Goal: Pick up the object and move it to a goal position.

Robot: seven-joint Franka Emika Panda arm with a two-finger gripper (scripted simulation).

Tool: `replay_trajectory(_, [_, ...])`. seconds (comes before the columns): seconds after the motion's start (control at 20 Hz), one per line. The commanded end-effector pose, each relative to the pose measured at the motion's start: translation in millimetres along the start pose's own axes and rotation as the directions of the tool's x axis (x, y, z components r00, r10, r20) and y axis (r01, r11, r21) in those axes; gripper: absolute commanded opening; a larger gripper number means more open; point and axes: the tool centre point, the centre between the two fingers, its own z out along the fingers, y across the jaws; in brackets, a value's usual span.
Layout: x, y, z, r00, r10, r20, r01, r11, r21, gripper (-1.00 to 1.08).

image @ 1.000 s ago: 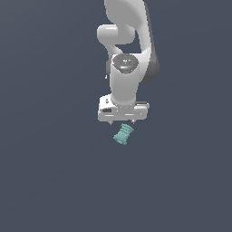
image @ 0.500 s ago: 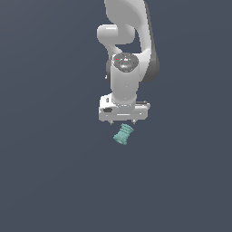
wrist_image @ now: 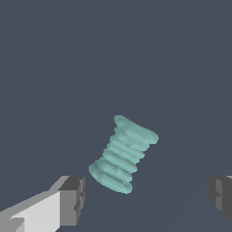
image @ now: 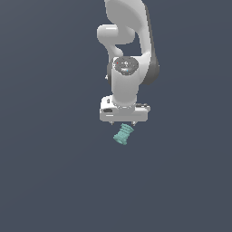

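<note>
Wrist view showed the gripper (wrist_image: 145, 199) spread wide and empty, the object (wrist_image: 123, 154) lying just beyond and between the jaws, its long axis slanted across their closing line.

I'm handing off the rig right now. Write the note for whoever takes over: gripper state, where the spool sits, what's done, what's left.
Gripper: open, empty, fingers wide apart, hanging just above the teal ribbed spool.
Spool: lying on its side on the grey floor, tilted relative to the fingers, untouched.
Done: gripper positioned over the spool.
Left: lower around it, close, lift, carry to goal. No goal marker is visible.
</note>
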Motion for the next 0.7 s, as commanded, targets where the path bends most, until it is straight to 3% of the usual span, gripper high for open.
replay_trajectory(0.0, [-1, -1, 5, 0.999, 0.035, -0.001, -0.035, 0.999, 0.0, 1.0])
replay_trajectory(0.3, [-4, -4, 24, 0.988, 0.155, -0.004, -0.155, 0.988, -0.001, 1.0])
replay_trajectory(0.65, [-10, -7, 48, 0.948, 0.317, -0.012, -0.317, 0.948, -0.004, 1.0])
